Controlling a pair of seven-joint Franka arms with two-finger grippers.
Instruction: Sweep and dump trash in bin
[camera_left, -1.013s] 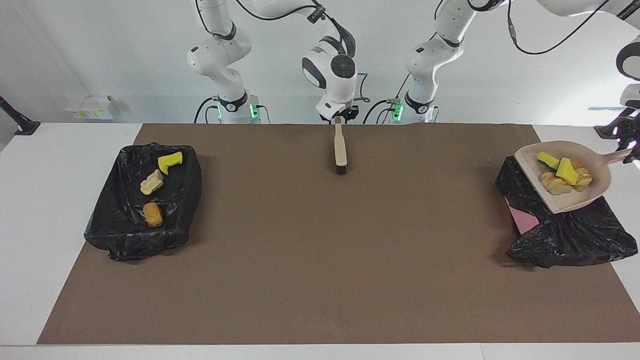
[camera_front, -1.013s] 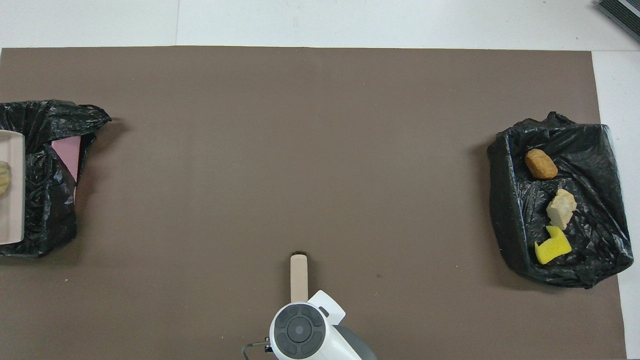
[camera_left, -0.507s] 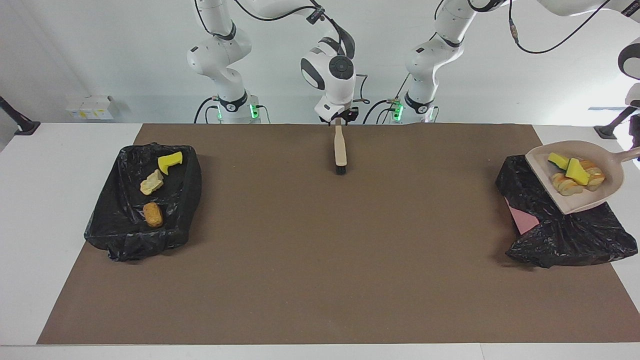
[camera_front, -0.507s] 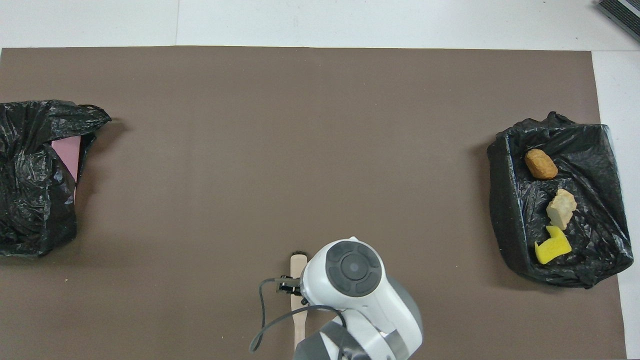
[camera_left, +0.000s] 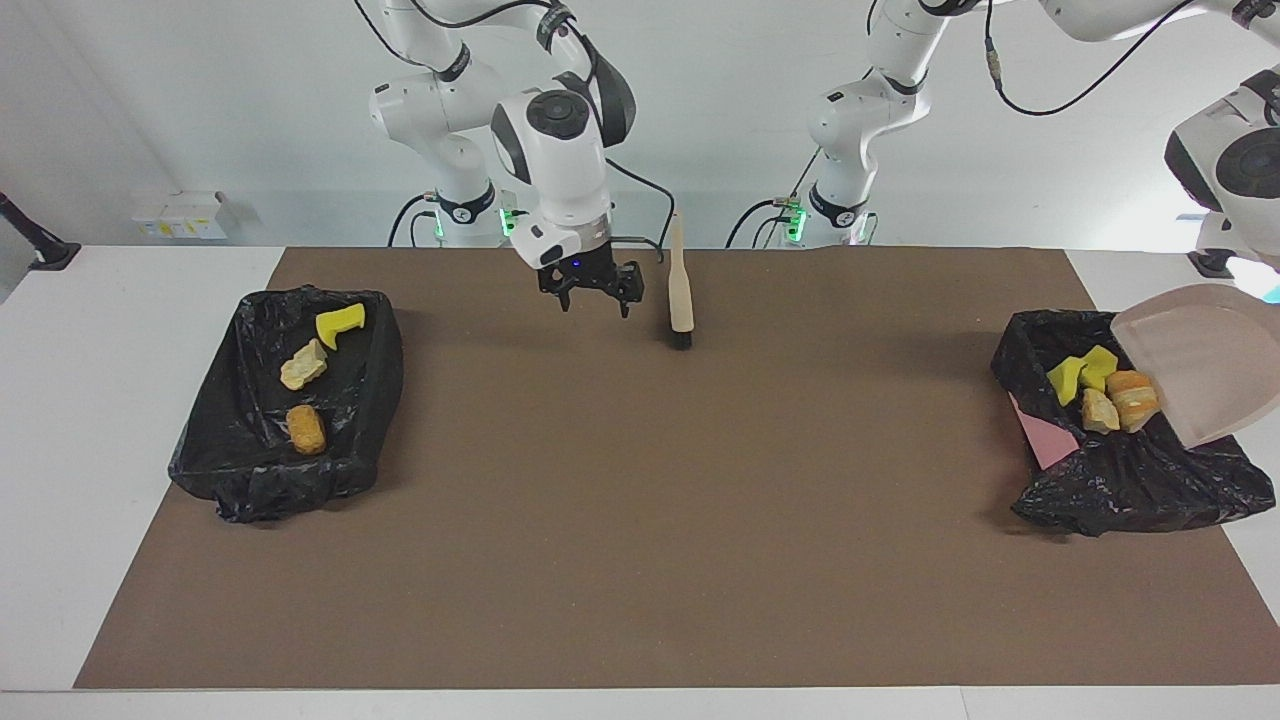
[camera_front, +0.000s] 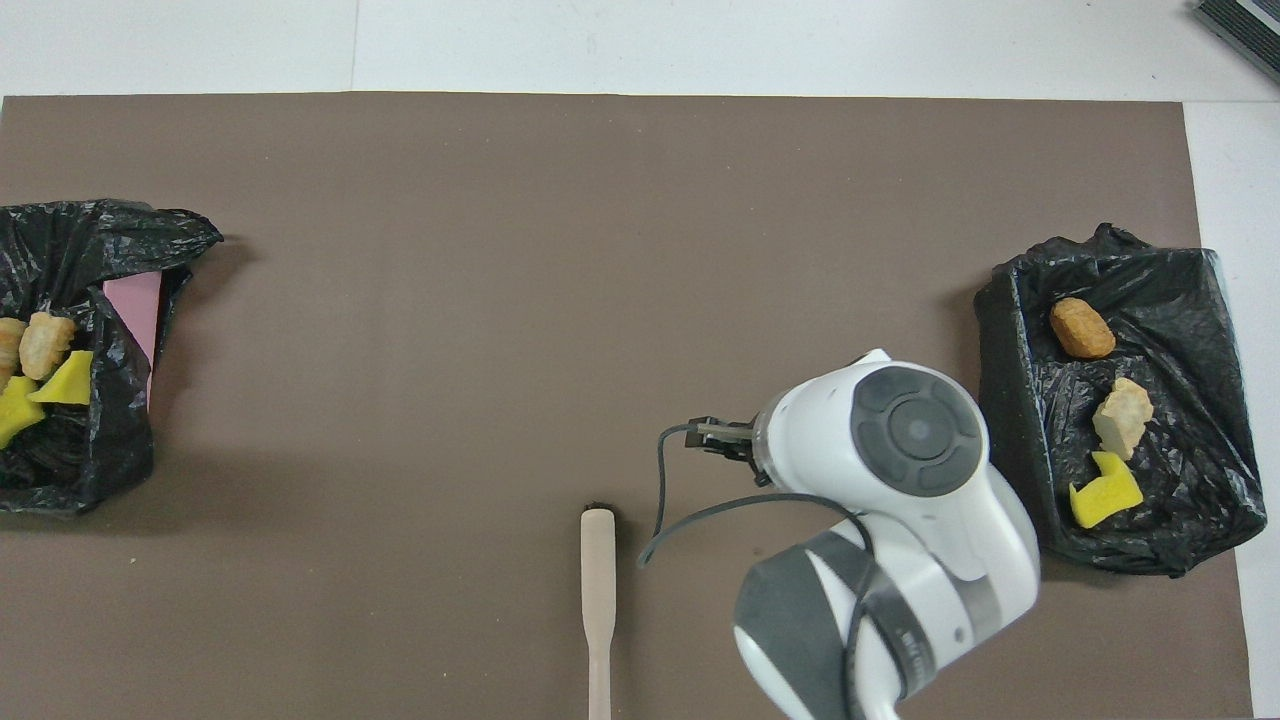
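The left claw is out of both views at the left arm's end of the surface; judged clamped on the handle of the beige plastic dustpan (camera_left: 1205, 362), which is tipped steeply over the black bag-lined bin (camera_left: 1120, 470). Four scraps of trash (camera_left: 1100, 388), yellow foam and tan bread-like pieces, lie in that bin; three more (camera_left: 308, 375) lie in the other black-lined bin (camera_left: 250, 470) at the right arm's end. To dump well, hold the pan's lip inside the bin's rim until nothing clings. A second ago the pan sat level and loaded; now it is emptied. The right claw (camera_left: 592, 296), then half open over the beige wooden brush (camera_left: 680, 290), now hangs wide open and empty beside it, and has swung toward its own bin.
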